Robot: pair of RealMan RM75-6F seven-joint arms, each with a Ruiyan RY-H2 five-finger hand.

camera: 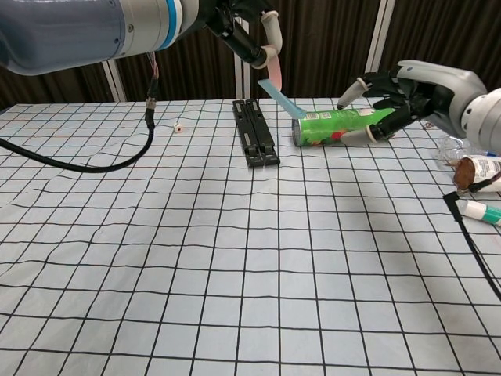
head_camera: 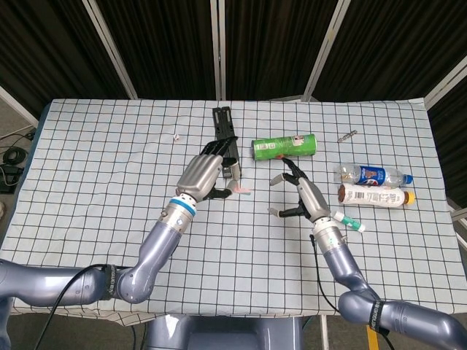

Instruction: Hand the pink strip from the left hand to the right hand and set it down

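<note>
My left hand (head_camera: 206,173) (camera: 244,27) is raised above the middle of the table and pinches the pink strip (head_camera: 242,189) (camera: 279,92). In the chest view the strip looks pink near the fingers and pale blue at its free end, which points right and down. My right hand (head_camera: 300,197) (camera: 399,94) hovers just to the right with its fingers spread and nothing in them. A short gap separates the strip's tip from the right hand.
A green can (head_camera: 284,146) (camera: 343,126) lies on its side behind the hands. A black folded stand (head_camera: 227,141) (camera: 256,142) lies left of it. Bottles (head_camera: 373,185) and a small tube (head_camera: 349,222) lie at the right. A small white bit (camera: 179,126) lies at the far left.
</note>
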